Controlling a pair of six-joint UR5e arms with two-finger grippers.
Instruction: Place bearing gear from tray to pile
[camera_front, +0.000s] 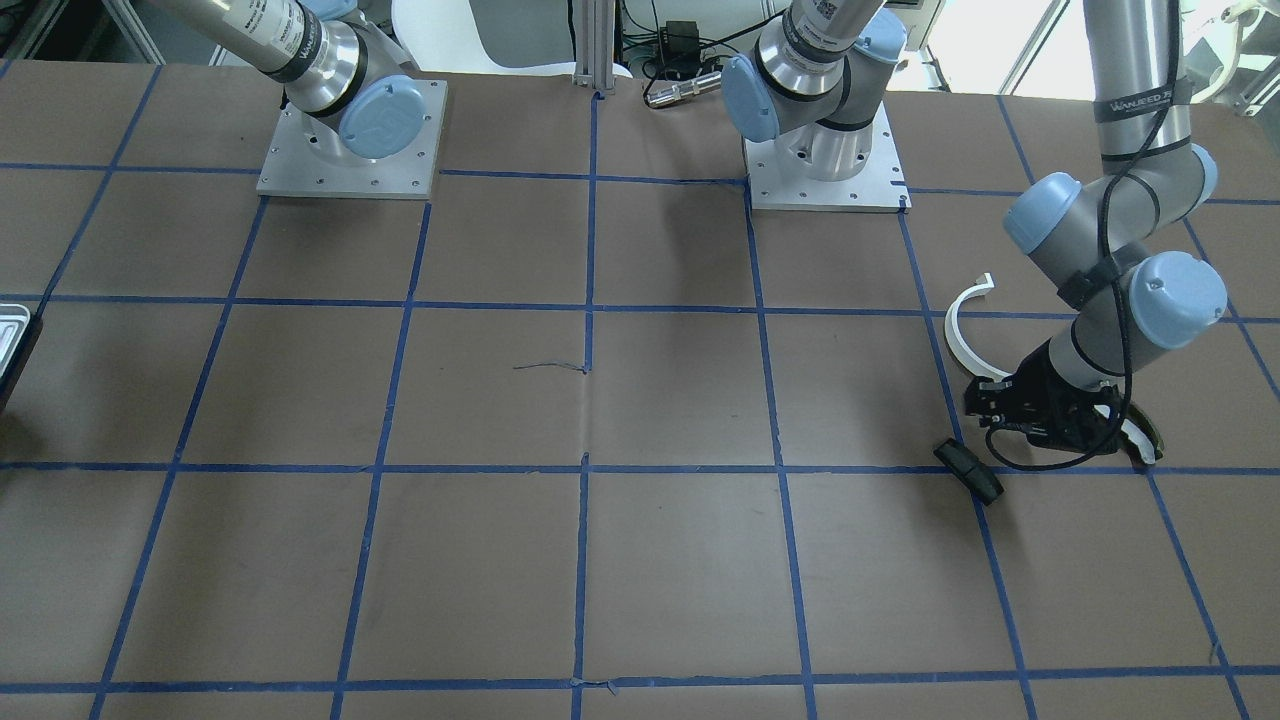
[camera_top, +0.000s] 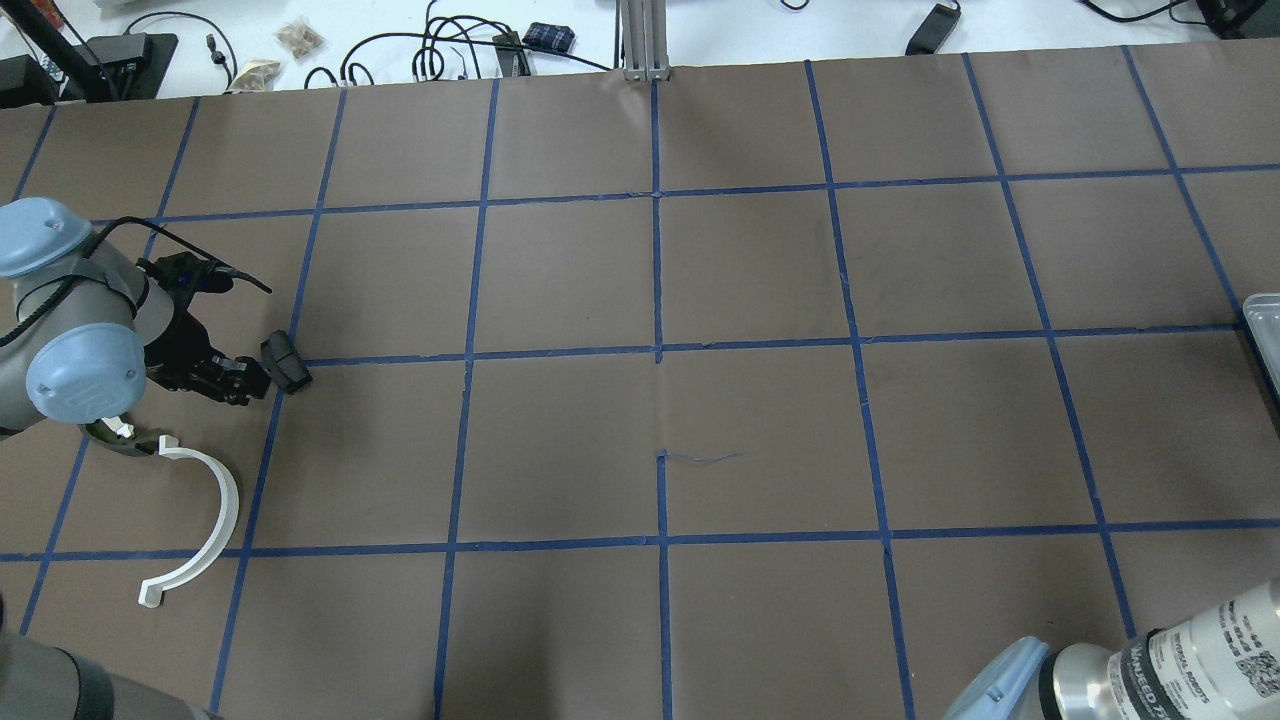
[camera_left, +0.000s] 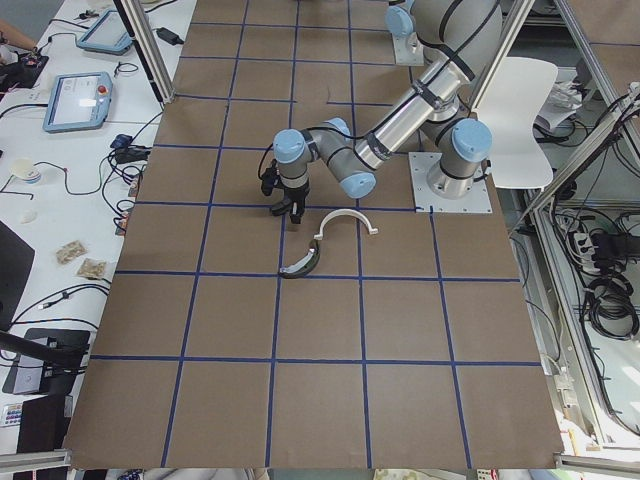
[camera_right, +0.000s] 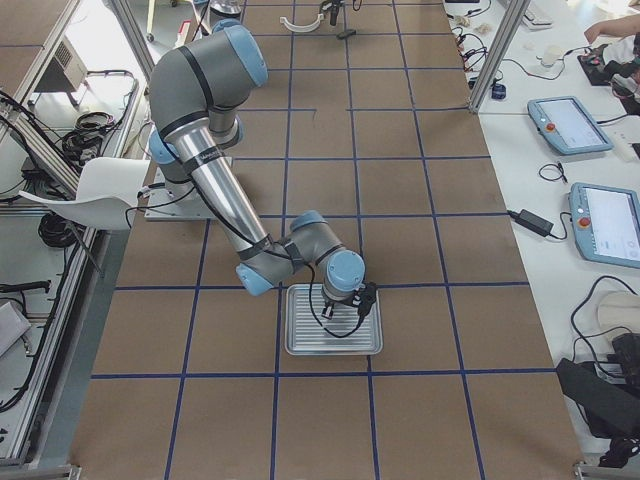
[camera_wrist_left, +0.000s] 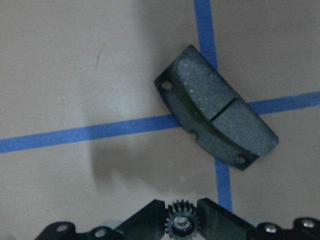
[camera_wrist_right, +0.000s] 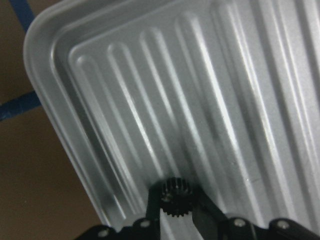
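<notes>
Up the arm (camera_top: 1180, 665) from the right gripper (camera_wrist_right: 175, 202), lettering (camera_top: 1235, 640) reads UNIVERSAL ROBOTS

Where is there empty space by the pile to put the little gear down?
The left pincer holds the little gear. Bare paper lies left of the black block in the wrist view, and between that block and the white half-ring. It is crowded by the olive piece, close under the arm. The middle squares of the table are bare too.
</notes>
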